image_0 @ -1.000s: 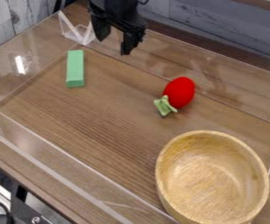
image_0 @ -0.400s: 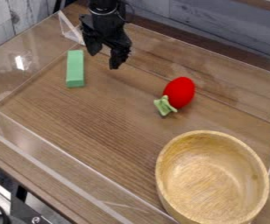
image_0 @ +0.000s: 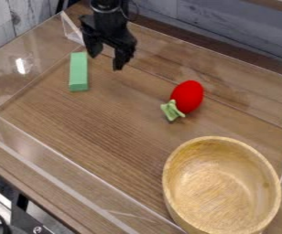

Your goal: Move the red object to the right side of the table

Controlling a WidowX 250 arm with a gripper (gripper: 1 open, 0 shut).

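The red object [image_0: 187, 95] is a small matte egg-shaped toy fruit with a light green stem end, lying on the brown wood-grain table [image_0: 94, 137] right of centre. My black gripper [image_0: 107, 56] hangs at the back left, pointing down, with its fingers spread apart and nothing between them. It stands well to the left of and behind the red object, close to the green block.
A green rectangular block [image_0: 79, 70] lies at the back left, just left of the gripper. A round light wooden bowl [image_0: 223, 186] fills the front right corner. Low clear acrylic walls [image_0: 58, 169] edge the tabletop.
The gripper has moved left and a little down, from near the back centre to beside the green block. The red object, block and bowl have not moved.
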